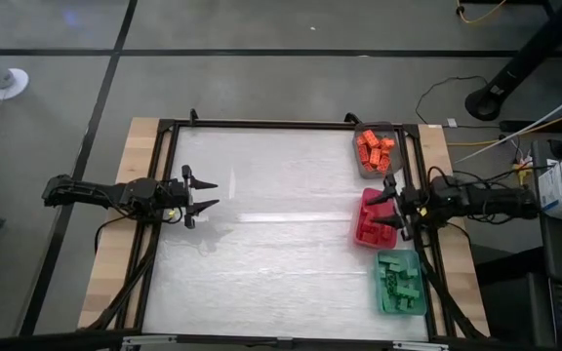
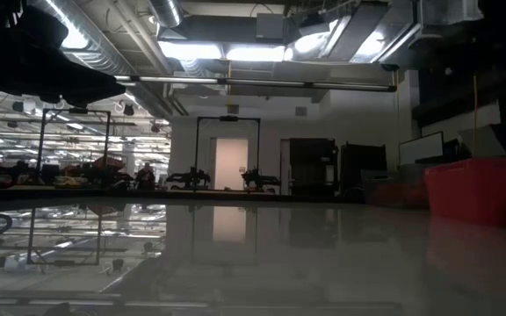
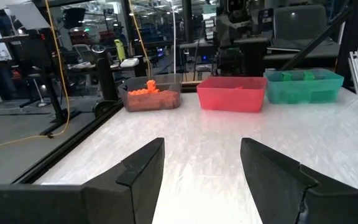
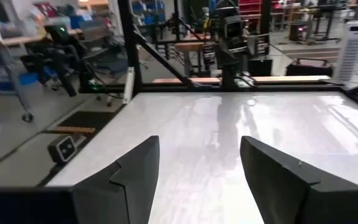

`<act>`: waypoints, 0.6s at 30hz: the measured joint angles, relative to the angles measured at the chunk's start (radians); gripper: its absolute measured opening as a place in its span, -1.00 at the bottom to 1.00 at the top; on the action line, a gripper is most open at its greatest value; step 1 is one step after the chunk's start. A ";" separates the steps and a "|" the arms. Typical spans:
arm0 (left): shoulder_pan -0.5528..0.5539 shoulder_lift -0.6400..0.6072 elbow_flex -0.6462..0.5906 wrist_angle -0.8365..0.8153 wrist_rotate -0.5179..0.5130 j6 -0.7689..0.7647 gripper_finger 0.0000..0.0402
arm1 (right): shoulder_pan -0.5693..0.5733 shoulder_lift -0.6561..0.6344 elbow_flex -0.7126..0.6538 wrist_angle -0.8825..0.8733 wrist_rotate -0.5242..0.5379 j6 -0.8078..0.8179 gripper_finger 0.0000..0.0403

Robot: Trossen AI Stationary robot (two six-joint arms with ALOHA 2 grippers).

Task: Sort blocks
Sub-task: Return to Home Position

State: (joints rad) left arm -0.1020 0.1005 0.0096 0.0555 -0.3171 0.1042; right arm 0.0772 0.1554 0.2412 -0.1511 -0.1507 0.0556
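Table (image 1: 281, 244): three trays stand in a row along its right edge. The grey tray (image 1: 377, 174), at the corner shown uppermost in the high view, holds a heap of orange blocks (image 1: 373, 149). The pink tray (image 1: 367, 237) stands mid-edge, and what lies in it cannot be told apart from its own colour. The teal tray (image 1: 383, 305), toward the opposite corner, holds the dark green blocks (image 1: 396, 278). No block is seen loose on the table surface. The left gripper (image 1: 211, 194) is near the middle of the left edge and points across the table. Its fingers are spread wide with nothing between them. The right gripper (image 1: 379, 211) is at the right edge above the pink tray and points toward the left arm. Its fingers are likewise spread wide and hold nothing.
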 joint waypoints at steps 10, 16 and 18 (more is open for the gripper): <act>0.000 -0.001 0.000 0.000 0.000 0.000 0.00 | 0.001 -0.152 -0.186 0.074 -0.008 0.051 0.12; 0.000 0.000 0.000 0.000 0.000 0.000 0.00 | 0.001 -0.153 -0.219 0.168 0.007 0.060 0.12; 0.000 0.000 0.000 0.000 0.000 0.000 0.00 | 0.001 -0.153 -0.220 0.163 0.049 0.061 0.12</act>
State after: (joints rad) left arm -0.1020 0.1008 0.0097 0.0551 -0.3172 0.1041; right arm 0.0779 0.0029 0.0212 0.0122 -0.1020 0.1165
